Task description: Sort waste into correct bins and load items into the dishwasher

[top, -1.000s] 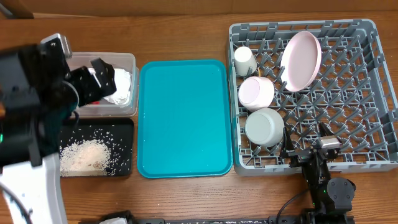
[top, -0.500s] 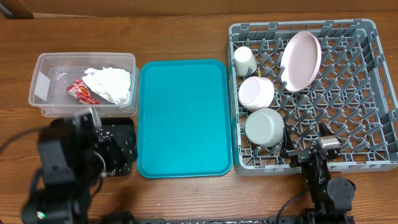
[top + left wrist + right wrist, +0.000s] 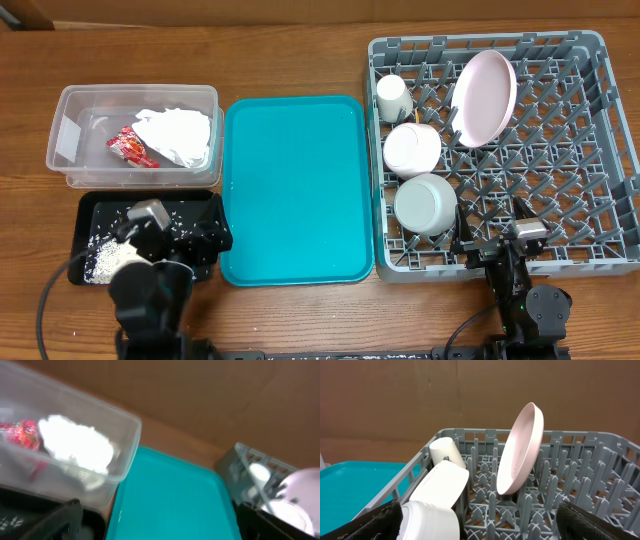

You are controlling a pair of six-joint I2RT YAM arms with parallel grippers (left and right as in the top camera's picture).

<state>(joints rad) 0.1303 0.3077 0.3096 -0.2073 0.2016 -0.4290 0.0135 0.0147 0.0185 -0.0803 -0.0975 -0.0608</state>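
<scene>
Two bowls (image 3: 412, 148), one cup (image 3: 393, 97), one plate (image 3: 485, 97) in rack (image 3: 590, 150).

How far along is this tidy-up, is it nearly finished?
Nearly finished, it seems. The napkin and wrapper lie in the clear tub, the rice in the black tray. The plate, cup, pinkish bowl and white-grey bowl stand in the rack. The teal tray is bare. The left pincer and right pincer are open, holding nothing. I see no chopsticks.

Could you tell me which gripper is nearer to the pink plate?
Right: the right gripper is at the rack holding the plate; the left gripper is over the black tray.
</scene>
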